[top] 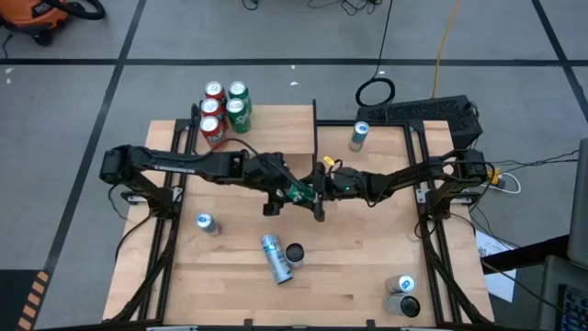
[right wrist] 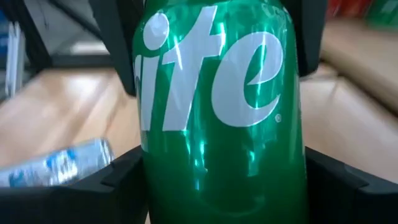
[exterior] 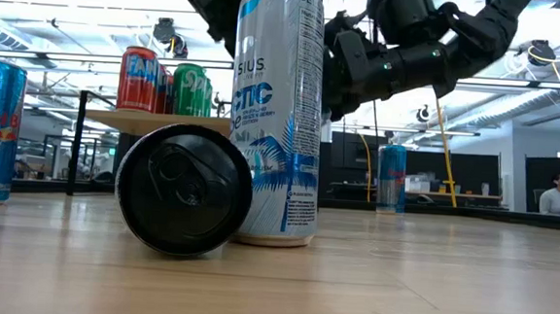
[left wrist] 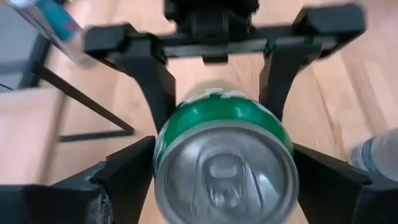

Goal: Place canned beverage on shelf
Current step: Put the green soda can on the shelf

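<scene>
Green soda can (top: 299,192), one of it, is held up in the air over the middle of the tabletop (top: 367,257), between the two arms and well apart from the shelf (top: 276,129).

Right end effector (top: 310,191) is clamped on that can. In the right wrist view its two dark fingers (right wrist: 124,183) sit tight against the can's sides. Left end effector (top: 289,193) reaches the same can from the opposite side, with the can's silver top facing its camera. I cannot tell whether it is gripping or loose.

Shelf is at the far left corner of the tabletop and carries five upright cans in a tight cluster: three red cans (top: 211,110) and two green shelf cans (top: 239,108).

Six loose cans are on the tabletop:
- one blue-silver can (top: 358,135) stands near the far edge, right of the shelf
- one blue-silver can (top: 204,222) stands on the left side
- one long silver can (top: 276,259) is near the front centre and looks to be lying down, with one black can (top: 295,253) just beside it
- one pale can (top: 402,287) and a second black can (top: 409,306) are at the front right corner

In the low view a black can (exterior: 182,195) lies on its side, end toward the camera, touching a tall white can (exterior: 277,118) that stands upright.

One person (exterior: 555,193) sits in the room behind.
</scene>
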